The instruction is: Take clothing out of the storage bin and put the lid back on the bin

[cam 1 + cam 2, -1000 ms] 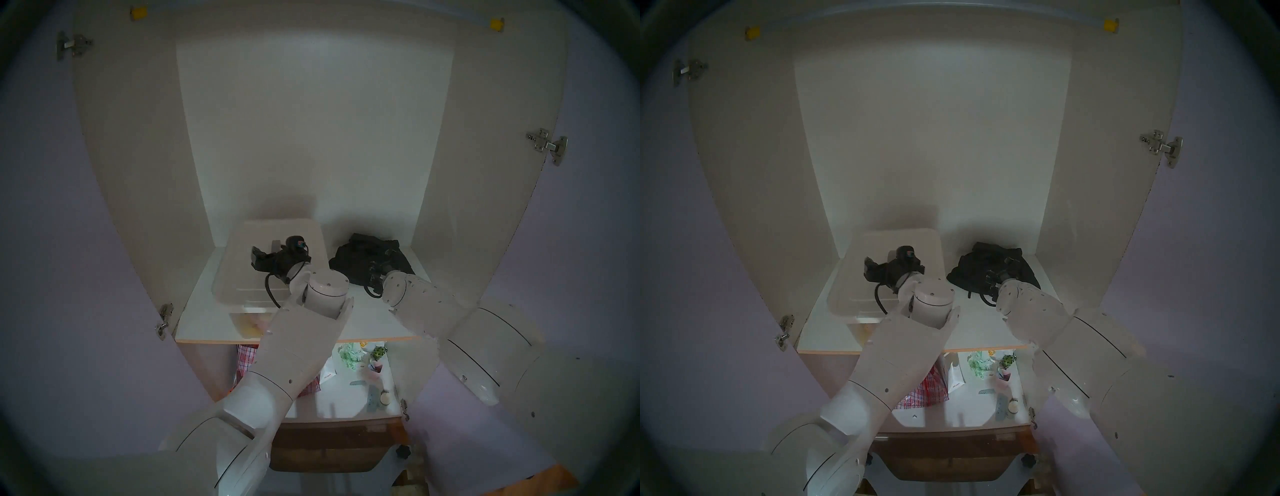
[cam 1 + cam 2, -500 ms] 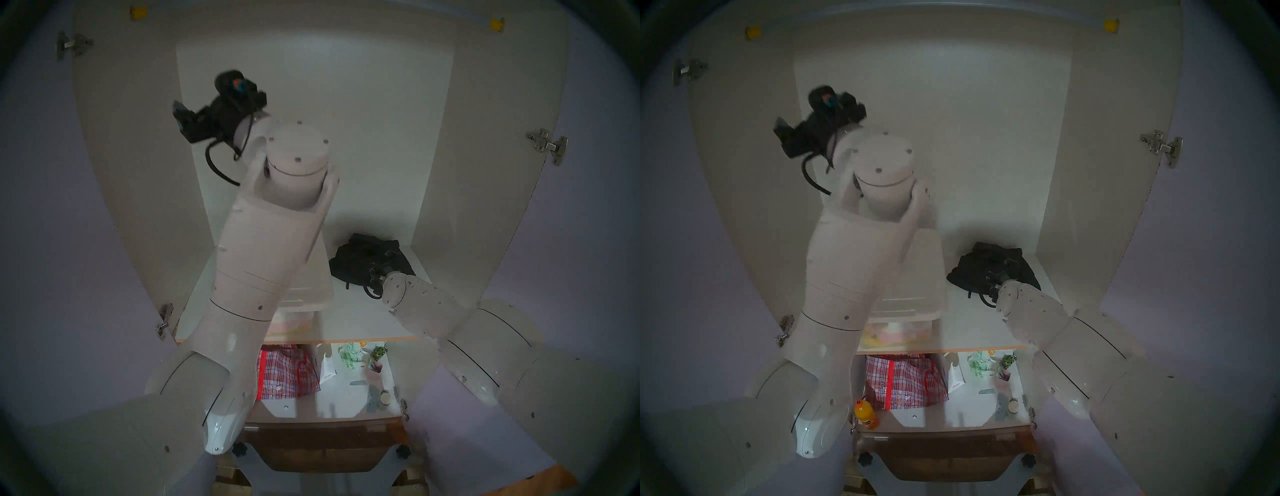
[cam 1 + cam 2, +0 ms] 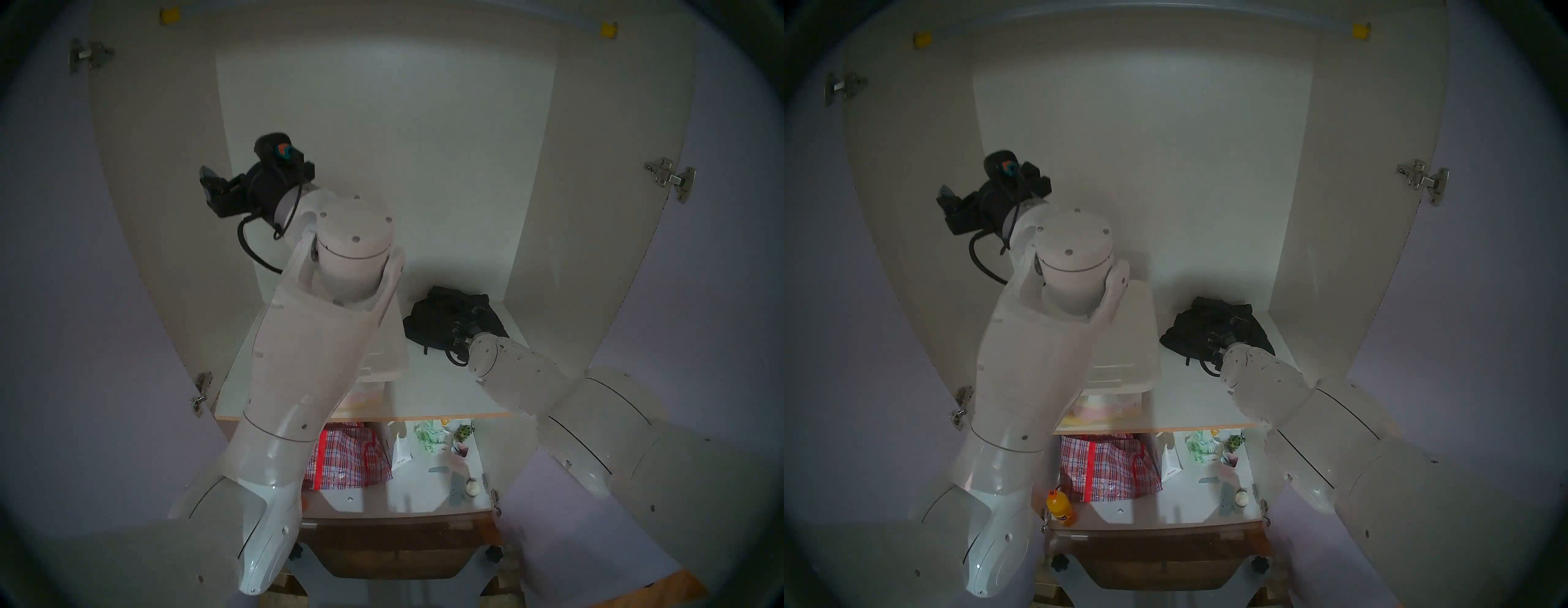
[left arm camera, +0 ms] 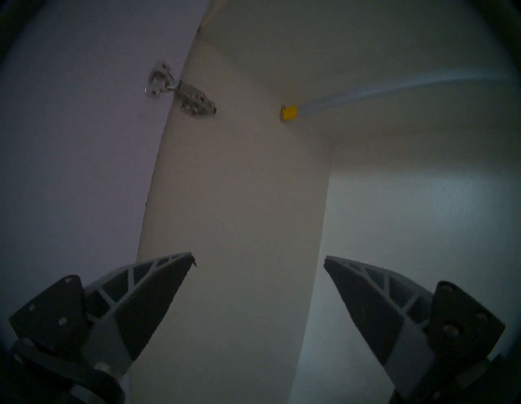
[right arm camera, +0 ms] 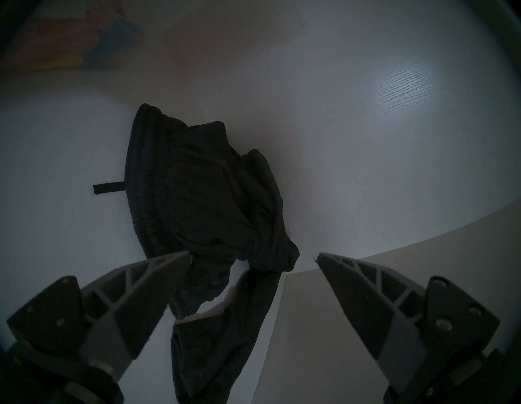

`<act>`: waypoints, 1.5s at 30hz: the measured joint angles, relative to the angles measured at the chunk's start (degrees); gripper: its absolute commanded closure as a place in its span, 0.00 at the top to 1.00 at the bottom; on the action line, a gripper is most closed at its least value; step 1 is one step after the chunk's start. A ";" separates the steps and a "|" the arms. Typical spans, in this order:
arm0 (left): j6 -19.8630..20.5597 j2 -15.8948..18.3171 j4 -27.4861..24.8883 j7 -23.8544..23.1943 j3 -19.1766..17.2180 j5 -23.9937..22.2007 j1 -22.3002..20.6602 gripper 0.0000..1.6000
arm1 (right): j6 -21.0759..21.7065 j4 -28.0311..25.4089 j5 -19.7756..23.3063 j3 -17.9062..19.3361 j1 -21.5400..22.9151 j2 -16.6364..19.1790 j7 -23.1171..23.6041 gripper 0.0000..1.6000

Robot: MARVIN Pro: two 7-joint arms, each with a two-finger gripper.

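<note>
On the lower shelf, at about 6 o'clock in the head view, a red-and-white checked bag [image 3: 352, 460] lies beside an orange bottle [image 3: 1060, 509]. On the shelf [image 3: 437, 390] above, the storage bin [image 3: 1123, 405] sits at center-left with the white lid [image 3: 1140, 335] on top, both half hidden by the left arm. At 3 o'clock of the bin, close beside it, the black clothing [image 3: 449, 318] lies heaped on the shelf. The right gripper [image 5: 253, 258] hangs just over the heap, fingers spread wide and grasping nothing. Farther up, toward 11 o'clock, the left gripper [image 4: 259, 261] is raised near the cabinet's side wall [image 4: 234, 197], fingers parted and empty, facing a metal hinge [image 4: 180, 94] and a yellow bracket [image 4: 289, 112].
</note>
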 measured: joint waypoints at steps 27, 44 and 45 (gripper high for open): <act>8.68 6.27 -1.52 -4.07 -2.42 -2.53 -0.23 1.00 | 0.00 0.00 -0.85 0.81 -0.01 -0.02 0.00 1.00; 12.65 9.79 -2.26 -8.95 -2.62 -6.38 -1.18 1.00 | 0.00 0.00 -1.37 1.36 -0.01 -0.03 0.00 1.00; 12.79 9.92 -2.30 -9.12 -2.61 -6.52 -1.21 1.00 | 0.00 0.00 -1.38 1.38 -0.01 -0.03 0.00 1.00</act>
